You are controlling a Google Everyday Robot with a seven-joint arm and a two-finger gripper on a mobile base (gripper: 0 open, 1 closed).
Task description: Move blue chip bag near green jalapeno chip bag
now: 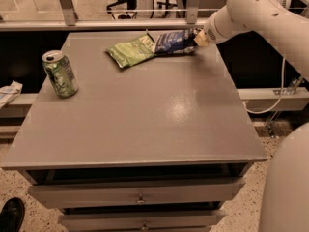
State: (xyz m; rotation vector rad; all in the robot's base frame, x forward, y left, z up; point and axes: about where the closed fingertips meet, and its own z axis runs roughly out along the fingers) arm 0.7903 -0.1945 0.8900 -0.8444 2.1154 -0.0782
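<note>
Containers: one green metal soda can (60, 74) stands upright near the left edge of the grey table (145, 124); its contents cannot be seen. Two drawers (140, 192) sit below the top.

The gripper (197, 36) is at the far right corner, opening at the right end of the crinkled dark navy-blue chip bag (173, 41). That bag's left end touches the flat light-green jalapeno chip bag (131, 52). The can is well apart from both bags.

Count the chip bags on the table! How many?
2. The green jalapeno chip bag lies at the far edge of the table; the blue chip bag lies just right of it, with the gripper at its right end. None seem hidden.
</note>
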